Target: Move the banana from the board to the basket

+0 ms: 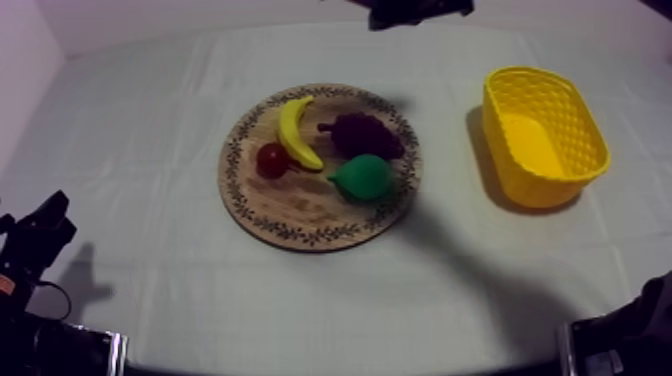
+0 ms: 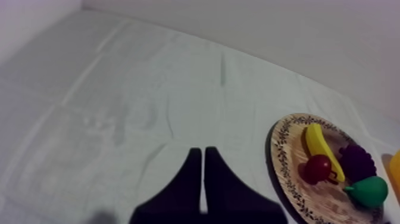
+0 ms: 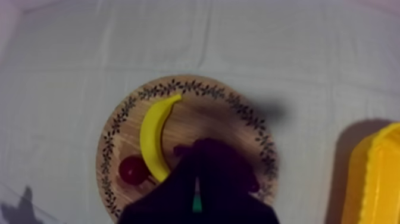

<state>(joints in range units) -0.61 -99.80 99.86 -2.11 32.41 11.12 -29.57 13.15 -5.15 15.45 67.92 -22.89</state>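
Surroundings: the board (image 1: 300, 228) sits at frame centre in the top view, on the cloth (image 1: 150, 120). It carries four items. The small red fruit (image 1: 272, 160) lies against the left flank of the banana (image 1: 297, 132), near its lower end. The grapes (image 1: 362, 133) lie just right of the banana's middle, and the pear (image 1: 362, 177) sits below the grapes, close to the banana's lower tip. The basket (image 1: 543, 135) stands at frame right, well apart from the board, mouth upward.

Grippers: the right gripper (image 3: 198, 156) hangs above the board, its fingers pressed together into a narrow wedge with nothing between them. Its tips sit over the dark grapes, though their outline is hard to separate from the fruit. The left gripper (image 2: 203, 150) is likewise clenched on nothing. In the top view it sits low at frame left, well apart from the board.

Banana against right gripper: in the right wrist view the banana lies just beside the fingers, on the side away from the basket, with its lower end nearest the tips. No contact.

Orientation: in the top view the banana lies flat on the upper left part of the board. Its long axis runs nearly up and down the frame. The bow bulges toward frame left, and both ends curl toward frame right.
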